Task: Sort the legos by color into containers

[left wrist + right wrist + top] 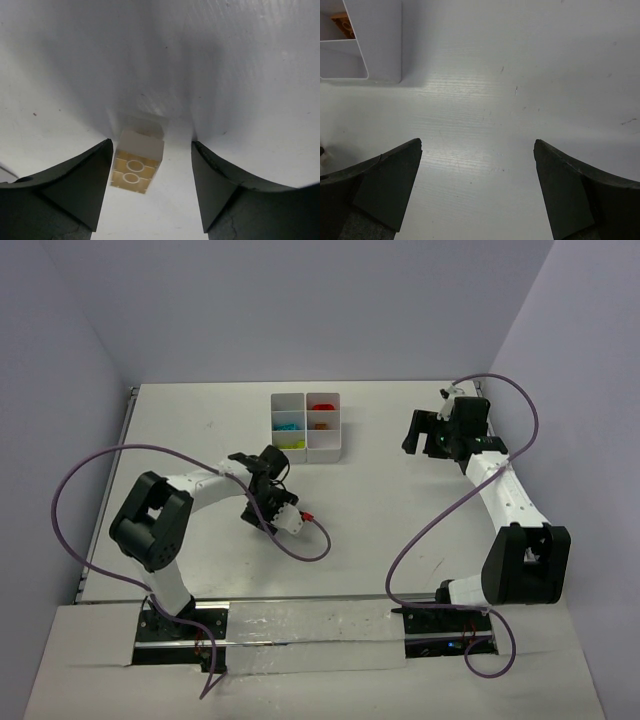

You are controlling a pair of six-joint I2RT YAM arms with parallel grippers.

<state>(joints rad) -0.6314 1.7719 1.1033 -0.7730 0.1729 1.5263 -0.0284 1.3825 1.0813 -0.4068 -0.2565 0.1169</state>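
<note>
Fingers of the left gripper (pixel 151 145) stand spread around a tan brick (pixel 136 164) lying on the counter (pixel 225 75), one finger almost touching it, while those of the right gripper (pixel 478 144) gape wide near the white tray (pixel 375 40).

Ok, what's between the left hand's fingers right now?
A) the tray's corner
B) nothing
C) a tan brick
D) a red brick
C: the left wrist view shows a tan brick lying between the parted fingers of the left hand, close to one finger.
</note>
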